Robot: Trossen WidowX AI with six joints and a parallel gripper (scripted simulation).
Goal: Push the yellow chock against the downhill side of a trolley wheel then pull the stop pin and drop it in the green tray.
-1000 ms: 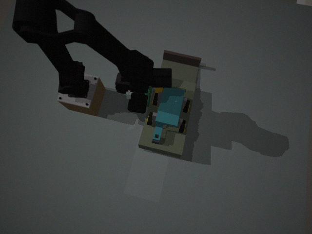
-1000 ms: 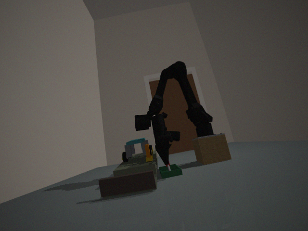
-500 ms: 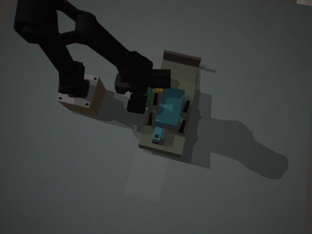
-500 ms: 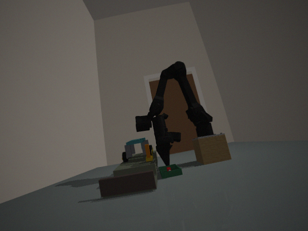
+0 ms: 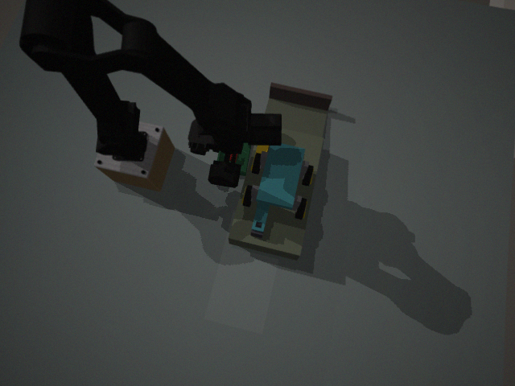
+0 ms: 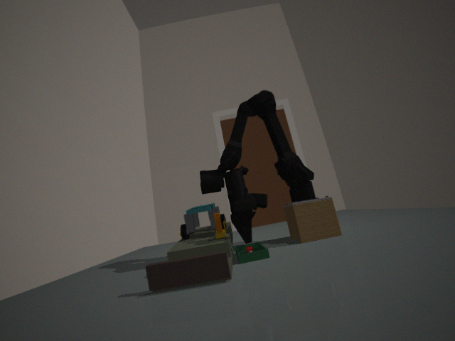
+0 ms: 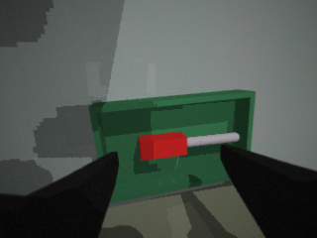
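Pin (image 7: 185, 143) is lying flat in the tray (image 7: 245, 106), long axis running across the wrist view, red head on the left. The gripper (image 7: 168, 164) hangs right above it, spread open with nothing in it. Trolley (image 5: 279, 174) sits on the ramp (image 5: 265, 244) just beside the tray, chock (image 6: 220, 225) at a wheel. I'd say the only way out is up and away from the trolley side.

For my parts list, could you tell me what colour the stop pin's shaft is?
Pale grey-white, behind a red head; the stop pin shows best in the wrist view.
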